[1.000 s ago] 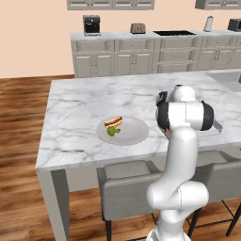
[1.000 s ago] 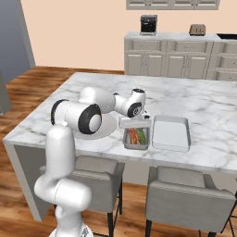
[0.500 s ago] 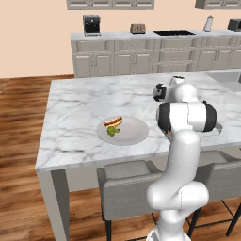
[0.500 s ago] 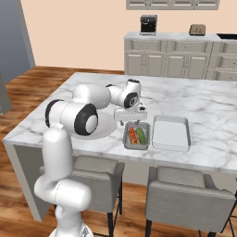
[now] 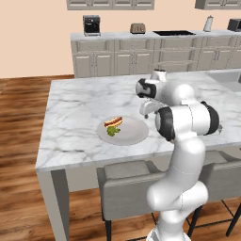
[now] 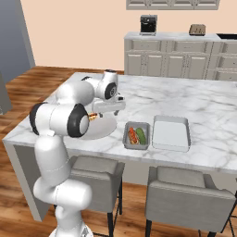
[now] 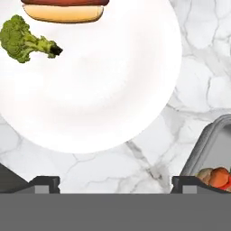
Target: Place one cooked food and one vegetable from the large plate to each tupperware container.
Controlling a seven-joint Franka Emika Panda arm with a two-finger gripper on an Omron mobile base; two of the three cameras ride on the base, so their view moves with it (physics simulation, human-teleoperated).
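Plate (image 7: pixel 113 90) at upper left holds a hot dog (image 7: pixel 65 10) and broccoli (image 7: pixel 25 43); the empty, spread gripper (image 7: pixel 115 182) must next descend onto one for the empty tray (image 6: pixel 171 133).

We count one big round white plate (image 5: pixel 128 134). On it we see two foods: one hot dog in a bun (image 5: pixel 113 122) and one green broccoli piece (image 7: pixel 25 43). We count two grey box trays. One smaller tray (image 6: pixel 137 135) holds two foods, one red and one green. One bigger tray (image 6: pixel 171 133) sits just beside it.
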